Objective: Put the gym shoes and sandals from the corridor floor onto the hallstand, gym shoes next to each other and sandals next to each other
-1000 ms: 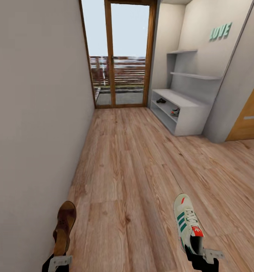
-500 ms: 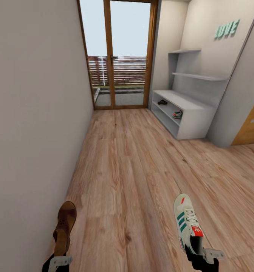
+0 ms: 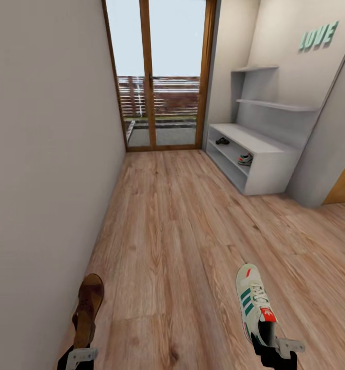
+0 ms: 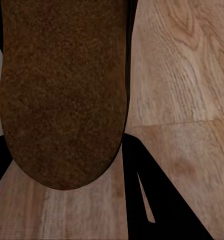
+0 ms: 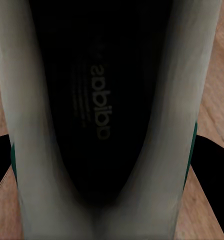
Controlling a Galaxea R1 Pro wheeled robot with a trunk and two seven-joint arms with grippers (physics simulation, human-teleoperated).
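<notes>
At the near edge of the head view, left gripper (image 3: 76, 354) is clamped on a brown sandal (image 3: 87, 310), toe pointing away, held above the corridor floor (image 3: 172, 231). Right gripper (image 3: 272, 349) is clamped on the heel of a gym shoe (image 3: 253, 303), likewise off the floor. Farther along on the right, the hallstand (image 3: 267, 154) stands against the wall; its open bay holds the second sandal (image 3: 222, 141) and, nearer, the second gym shoe (image 3: 245, 159). Beyond, a glazed door (image 3: 159, 77) closes the corridor.
</notes>
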